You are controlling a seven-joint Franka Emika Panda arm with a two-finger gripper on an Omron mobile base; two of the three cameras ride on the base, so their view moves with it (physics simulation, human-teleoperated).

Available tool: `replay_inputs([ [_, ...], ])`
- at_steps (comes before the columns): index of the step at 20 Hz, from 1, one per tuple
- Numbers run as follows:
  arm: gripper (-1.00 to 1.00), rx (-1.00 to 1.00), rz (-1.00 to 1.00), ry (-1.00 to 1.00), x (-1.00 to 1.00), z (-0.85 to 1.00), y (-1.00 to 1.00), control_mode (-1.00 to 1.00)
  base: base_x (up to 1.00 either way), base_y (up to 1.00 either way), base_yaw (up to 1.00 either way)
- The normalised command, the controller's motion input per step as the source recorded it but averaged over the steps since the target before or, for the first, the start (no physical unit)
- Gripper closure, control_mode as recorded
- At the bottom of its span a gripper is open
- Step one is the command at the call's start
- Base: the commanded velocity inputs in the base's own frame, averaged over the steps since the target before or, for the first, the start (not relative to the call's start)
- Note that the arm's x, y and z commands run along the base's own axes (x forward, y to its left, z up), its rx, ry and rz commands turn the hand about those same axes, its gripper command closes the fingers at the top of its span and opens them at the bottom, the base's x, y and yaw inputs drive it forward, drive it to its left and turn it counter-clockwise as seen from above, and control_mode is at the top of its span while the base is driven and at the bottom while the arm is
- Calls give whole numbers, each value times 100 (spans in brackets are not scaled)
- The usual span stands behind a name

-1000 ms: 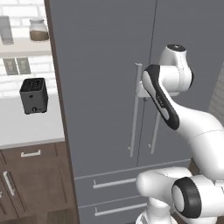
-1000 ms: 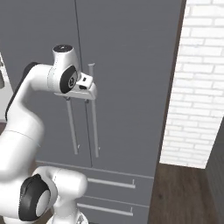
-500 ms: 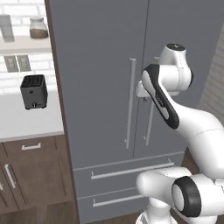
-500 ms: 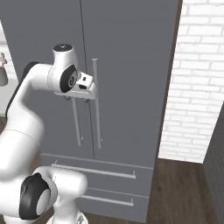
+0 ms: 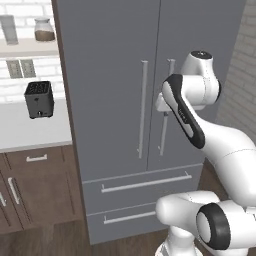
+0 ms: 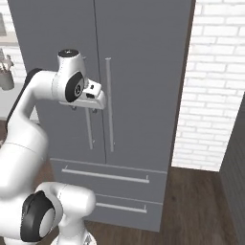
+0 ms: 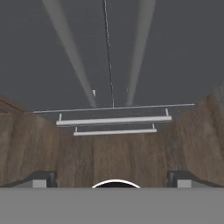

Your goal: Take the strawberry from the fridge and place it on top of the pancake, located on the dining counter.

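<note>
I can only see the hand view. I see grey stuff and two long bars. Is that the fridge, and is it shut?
Observer: Yes. In the left base view both doors of the fridge are shut.
Operator: What's next to it?
Observer: A black toaster on a white counter, left of the fridge.
Operator: Is the hand touching a bar?
Observer: No. In the right base view the hand hangs open in front of the handles.

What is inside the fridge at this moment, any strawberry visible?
Nothing inside can be seen: both doors of the fridge are shut, as are the two drawers below. Whether a strawberry lies within is hidden. The gripper hangs open in front of the handles.
</note>
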Motion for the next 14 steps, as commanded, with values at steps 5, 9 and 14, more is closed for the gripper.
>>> replay_inputs([
  [5, -100, 0, 0, 0, 0, 0, 0, 100, -32, 0, 0],
  [9, -100, 0, 0, 0, 0, 0, 0, 100, -15, 0, 0],
  [14, -100, 0, 0, -18, 23, -1, -12, -100, 5, -9, 0],
])
